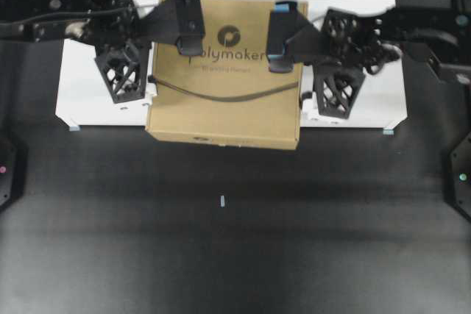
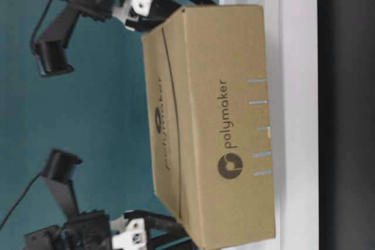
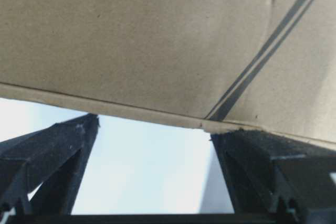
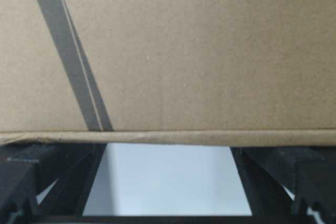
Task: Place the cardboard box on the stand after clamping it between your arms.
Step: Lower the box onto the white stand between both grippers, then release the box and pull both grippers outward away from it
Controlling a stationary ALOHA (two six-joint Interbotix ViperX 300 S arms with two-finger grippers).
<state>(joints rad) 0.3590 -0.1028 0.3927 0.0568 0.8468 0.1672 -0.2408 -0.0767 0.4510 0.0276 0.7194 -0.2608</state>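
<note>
The brown cardboard box (image 1: 224, 101) with the dark "polymaker" print is held up between my grippers above the white stand (image 1: 96, 97), its front edge reaching past the stand's front. My left gripper (image 1: 158, 53) is open and presses its fingertips against the box's left side. My right gripper (image 1: 305, 64) is open against the right side. In the left wrist view the box (image 3: 157, 40) fills the top, with the left gripper (image 3: 157, 129) spread wide over the white stand (image 3: 152, 171). The right wrist view shows the same: box (image 4: 173, 51), right gripper (image 4: 168, 150), stand (image 4: 168, 182). In the table-level view the box (image 2: 211, 127) appears to be held above the stand (image 2: 293, 109).
Dark table surface lies in front of the stand, with a small pale mark (image 1: 222, 201) near the middle. Black arm bases (image 1: 460, 178) stand at the table's left and right edges. A teal wall (image 2: 105, 115) runs behind the stand.
</note>
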